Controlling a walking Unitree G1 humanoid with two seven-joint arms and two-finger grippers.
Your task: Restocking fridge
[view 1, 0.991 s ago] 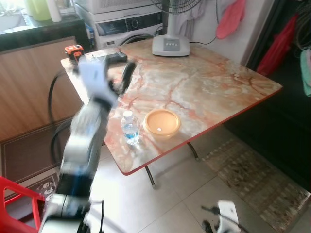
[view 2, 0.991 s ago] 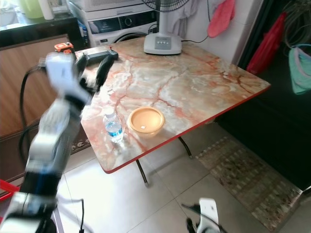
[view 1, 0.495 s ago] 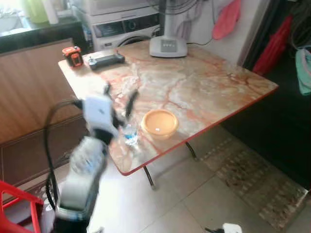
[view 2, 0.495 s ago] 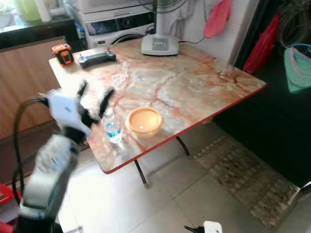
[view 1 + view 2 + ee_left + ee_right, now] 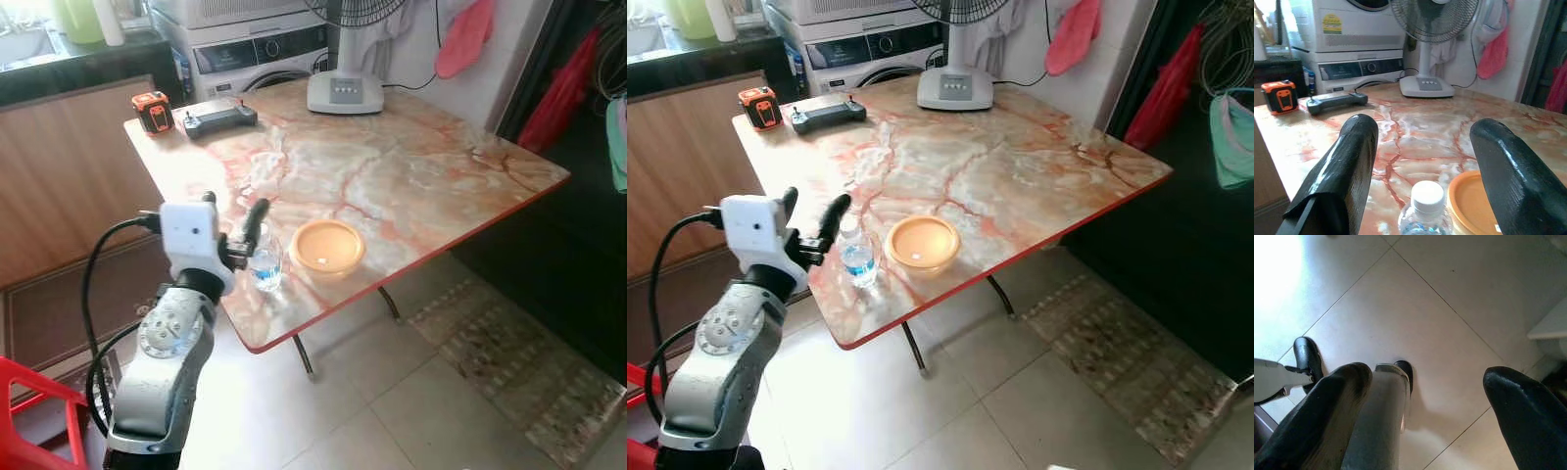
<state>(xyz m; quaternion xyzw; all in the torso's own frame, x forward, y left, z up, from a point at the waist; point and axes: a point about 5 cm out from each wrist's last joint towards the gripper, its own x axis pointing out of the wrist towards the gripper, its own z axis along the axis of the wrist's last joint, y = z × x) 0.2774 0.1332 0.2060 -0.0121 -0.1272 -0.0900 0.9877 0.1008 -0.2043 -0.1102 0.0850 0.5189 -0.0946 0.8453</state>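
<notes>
Left wrist view: our left gripper (image 5: 1420,166) is spread wide and empty, the bottle (image 5: 1425,213) just ahead between its fingers (image 5: 1344,166), cap low in the gap. Bowl (image 5: 326,246) sits close beyond one finger. Risks: a finger clips the light bottle and tips it off the table (image 5: 411,166) edge, or nudges the bowl. Right gripper (image 5: 1425,401) hangs open over floor.

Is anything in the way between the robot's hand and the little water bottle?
Nothing visible is. The left gripper is open, and the water bottle stands just ahead of its two black fingers at the near edge of the table. The orange bowl sits beside the bottle, off to one side, not between them.
</notes>
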